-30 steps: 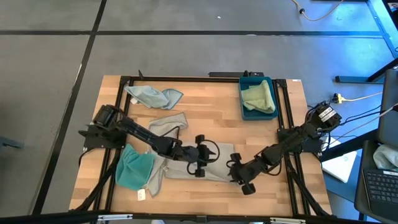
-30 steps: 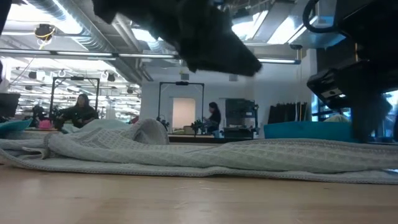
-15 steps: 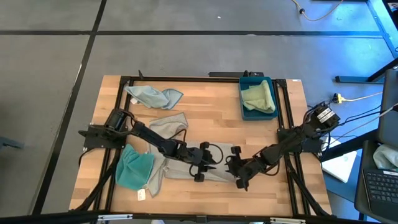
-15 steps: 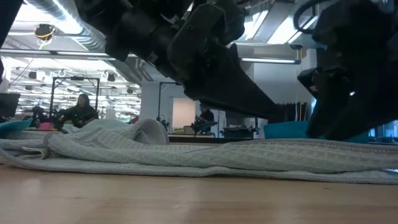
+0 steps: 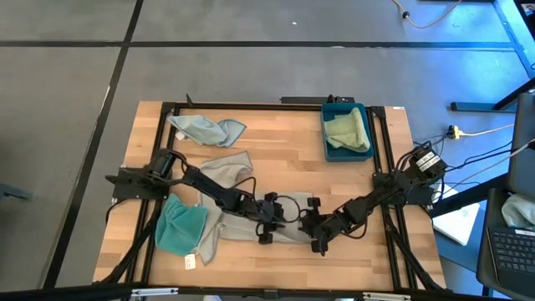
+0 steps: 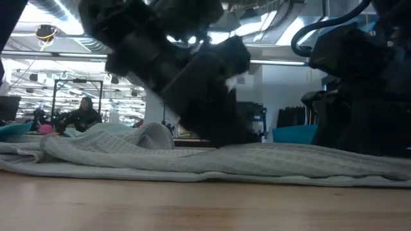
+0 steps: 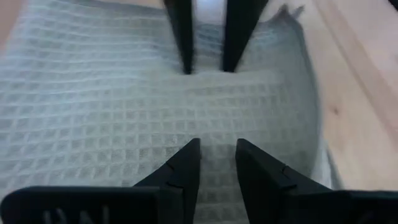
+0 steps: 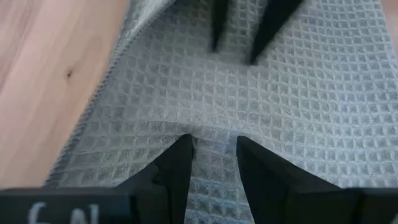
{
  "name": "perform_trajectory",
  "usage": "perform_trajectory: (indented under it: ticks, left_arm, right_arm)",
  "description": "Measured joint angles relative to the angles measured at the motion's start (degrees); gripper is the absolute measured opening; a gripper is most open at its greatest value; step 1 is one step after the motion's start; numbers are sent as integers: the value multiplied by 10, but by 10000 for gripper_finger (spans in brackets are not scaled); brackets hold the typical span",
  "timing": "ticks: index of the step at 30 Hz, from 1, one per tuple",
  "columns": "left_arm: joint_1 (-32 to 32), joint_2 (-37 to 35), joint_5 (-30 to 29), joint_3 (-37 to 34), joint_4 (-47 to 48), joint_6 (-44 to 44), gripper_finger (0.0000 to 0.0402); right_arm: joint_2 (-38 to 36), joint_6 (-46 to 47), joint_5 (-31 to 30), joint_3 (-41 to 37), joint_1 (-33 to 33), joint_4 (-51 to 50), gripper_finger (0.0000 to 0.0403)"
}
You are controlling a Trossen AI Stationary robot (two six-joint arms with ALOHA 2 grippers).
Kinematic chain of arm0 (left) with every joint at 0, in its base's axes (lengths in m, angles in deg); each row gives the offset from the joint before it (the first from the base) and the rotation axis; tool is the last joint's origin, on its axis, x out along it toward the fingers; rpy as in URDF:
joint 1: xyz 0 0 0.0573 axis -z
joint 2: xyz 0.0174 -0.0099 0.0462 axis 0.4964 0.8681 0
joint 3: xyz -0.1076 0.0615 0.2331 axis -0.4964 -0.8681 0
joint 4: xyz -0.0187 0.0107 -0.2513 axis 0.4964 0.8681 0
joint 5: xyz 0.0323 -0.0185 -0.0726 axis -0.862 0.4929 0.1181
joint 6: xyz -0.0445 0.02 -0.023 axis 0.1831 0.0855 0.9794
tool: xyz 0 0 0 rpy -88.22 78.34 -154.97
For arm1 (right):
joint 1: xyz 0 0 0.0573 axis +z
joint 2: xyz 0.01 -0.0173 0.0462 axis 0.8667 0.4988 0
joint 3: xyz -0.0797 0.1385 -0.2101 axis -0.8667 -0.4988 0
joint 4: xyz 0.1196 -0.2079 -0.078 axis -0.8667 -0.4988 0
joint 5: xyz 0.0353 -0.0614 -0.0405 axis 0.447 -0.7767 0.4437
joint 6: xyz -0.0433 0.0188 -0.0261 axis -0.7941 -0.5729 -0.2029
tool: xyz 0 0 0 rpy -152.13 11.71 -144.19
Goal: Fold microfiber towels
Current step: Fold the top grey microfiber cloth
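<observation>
Both grippers have closed in, left gripper (image 7: pixel 215 147) and right gripper (image 8: pixel 213 142), fingers slightly apart, pressing the grey towel (image 5: pixel 242 224); you pinch its edge next

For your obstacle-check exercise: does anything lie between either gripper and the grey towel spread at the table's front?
Nothing visible does. The left gripper and right gripper are both down at the grey towel, facing each other. In each wrist view the fingers meet bare waffle cloth directly.

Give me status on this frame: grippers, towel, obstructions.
Left gripper and right gripper both down on the grey towel, fingers part open, facing each other. Towel spread flat on the table. Nothing blocking.
</observation>
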Motion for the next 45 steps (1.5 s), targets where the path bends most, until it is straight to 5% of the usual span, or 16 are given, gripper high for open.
perform_trajectory:
  ticks: [10, 17, 26, 35, 45]
  left_arm:
    - [48, -17, 18, 2, 64, 28, 96]
    - [61, -61, -67, 0, 188, 27, 96]
    - [58, -69, -94, 0, 196, 26, 96]
    - [44, -69, -109, 0, 188, 22, 96]
    - [55, -69, -117, 0, 188, 25, 96]
  right_arm:
    - [1, 20, 10, 0, 0, -14, 134]
    - [0, 28, 17, 0, 0, -17, 134]
    - [-63, 15, 36, -7, 1, -67, 134]
    - [-132, -81, -109, -4, -33, -28, 134]
    - [-3, -143, 86, -4, -140, 172, 134]
